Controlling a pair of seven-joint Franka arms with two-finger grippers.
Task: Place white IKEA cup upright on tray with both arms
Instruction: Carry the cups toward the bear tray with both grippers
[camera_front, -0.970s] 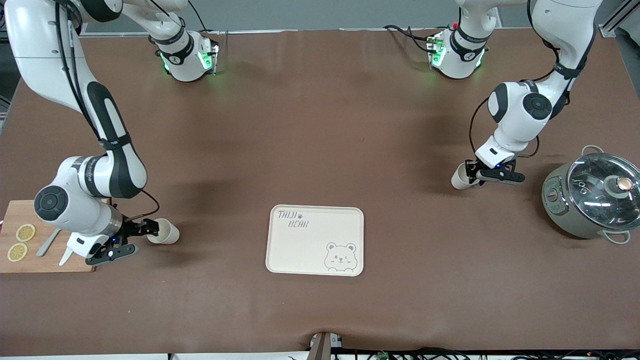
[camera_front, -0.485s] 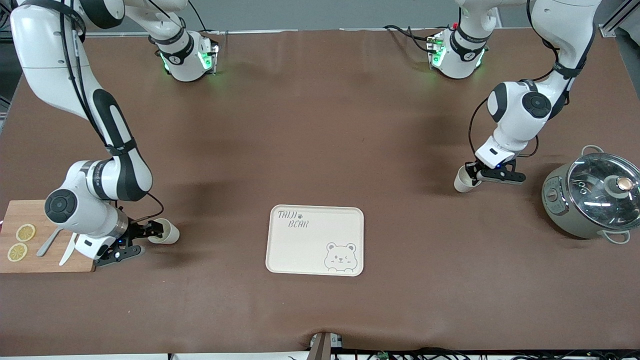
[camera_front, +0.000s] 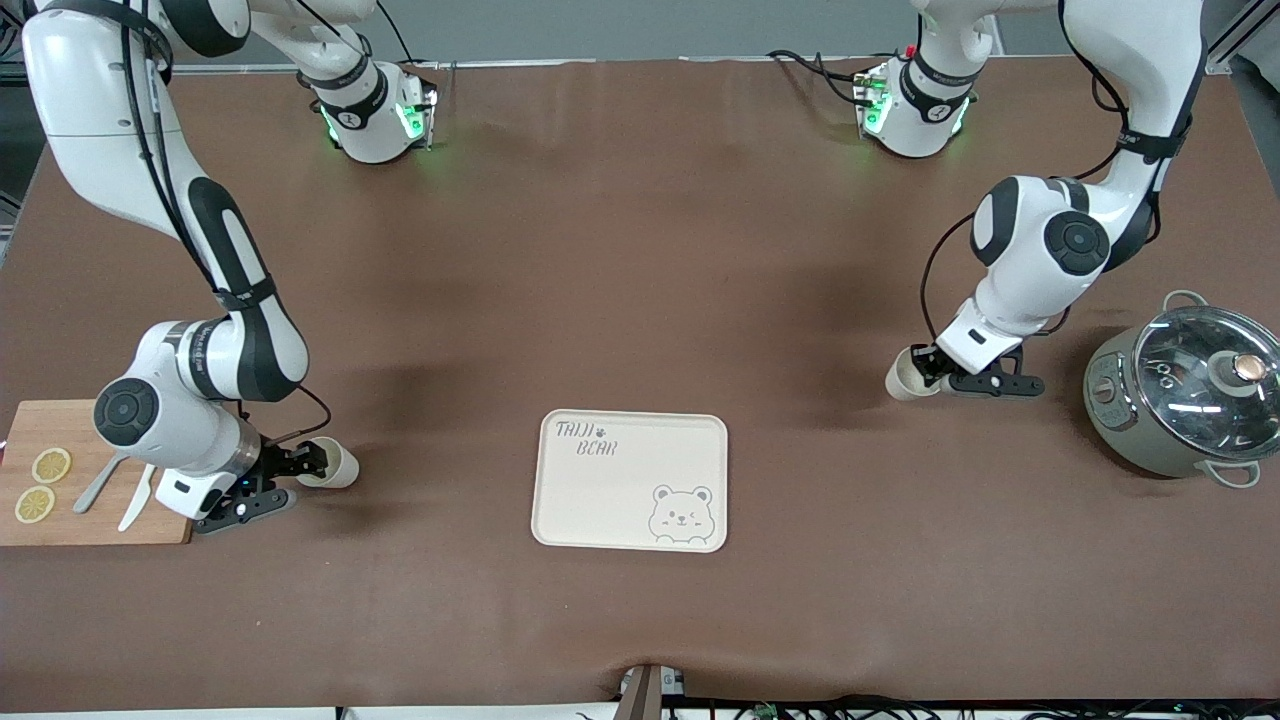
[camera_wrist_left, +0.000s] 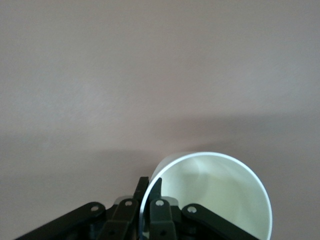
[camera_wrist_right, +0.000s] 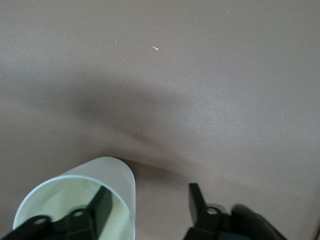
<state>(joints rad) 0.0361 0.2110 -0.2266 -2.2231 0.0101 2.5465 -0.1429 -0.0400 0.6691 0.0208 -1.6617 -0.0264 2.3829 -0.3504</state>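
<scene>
Two white cups are in view. My left gripper (camera_front: 925, 376) is shut on the rim of one cup (camera_front: 900, 379), which is tipped on its side low over the table. In the left wrist view its fingers (camera_wrist_left: 143, 181) pinch the cup's (camera_wrist_left: 215, 195) wall. My right gripper (camera_front: 310, 466) is open at the other cup (camera_front: 338, 468), which lies on its side. In the right wrist view my right gripper (camera_wrist_right: 150, 192) has one finger inside that cup (camera_wrist_right: 117, 172) and the other well outside. The cream bear tray (camera_front: 620, 490) lies between them, nearer the front camera, with nothing on it.
A wooden cutting board (camera_front: 60, 520) with two lemon slices, a knife and a spoon lies at the right arm's end. A grey pot with a glass lid (camera_front: 1185, 390) stands at the left arm's end, close to the left gripper.
My left gripper has moved with its cup toward the front camera and the tray. My right gripper has edged along with its finger deeper in the other cup's mouth; that cup stayed where it was.
</scene>
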